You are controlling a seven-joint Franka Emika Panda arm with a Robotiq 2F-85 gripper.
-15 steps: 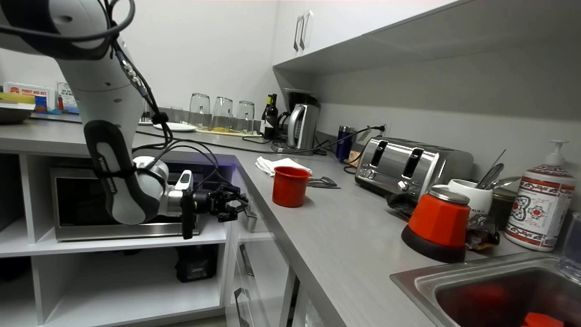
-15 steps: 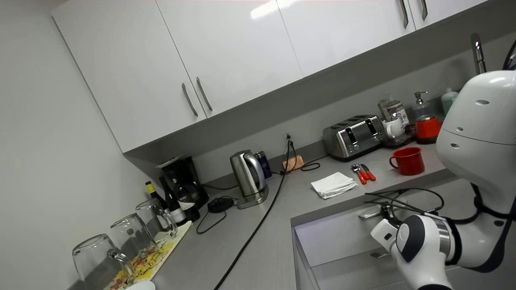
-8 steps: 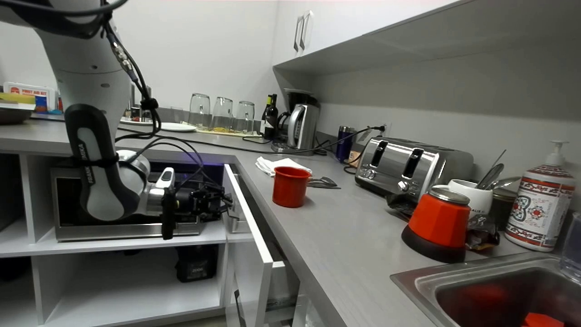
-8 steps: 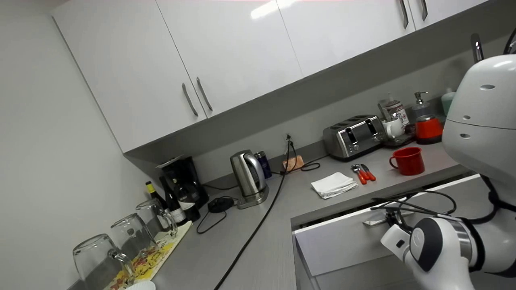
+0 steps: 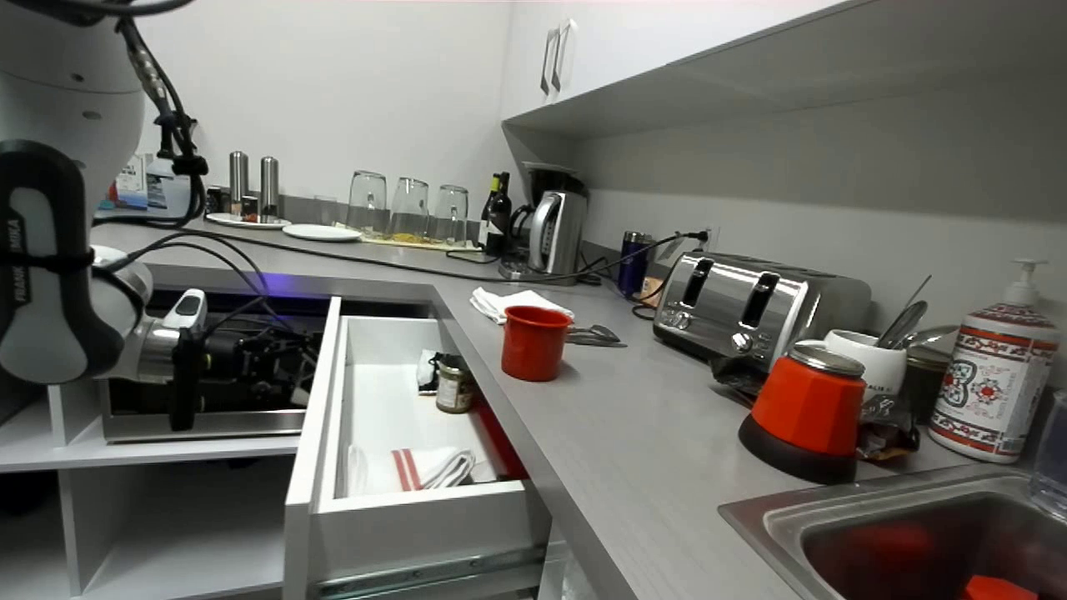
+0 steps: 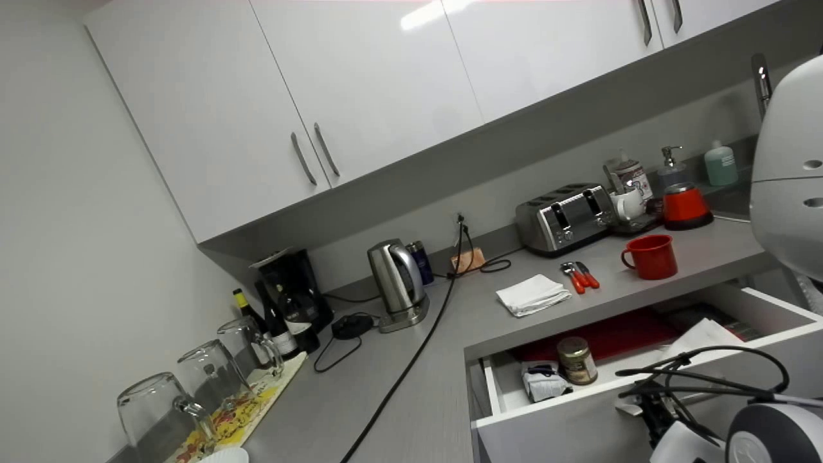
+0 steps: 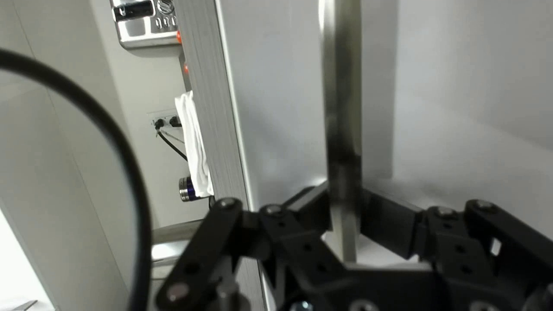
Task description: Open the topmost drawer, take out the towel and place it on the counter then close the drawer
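The topmost drawer is pulled open, and its white front stands well out from the counter. The counter also shows in an exterior view. Inside the drawer lies the towel, a folded white cloth with red stripes, at the end nearer the sink. A white part of it shows in an exterior view. My gripper is closed around the drawer's silver bar handle, with a finger on each side. In an exterior view the gripper is partly hidden by the drawer front.
A jar, a small packet and a red flat item lie in the drawer. A red cup, a folded white cloth and red-handled cutlery sit on the counter. A toaster stands behind.
The drawer has slid from shut to open, away from the counter. My gripper and arm have moved outward with its handle. The towel and jar inside have come into view.
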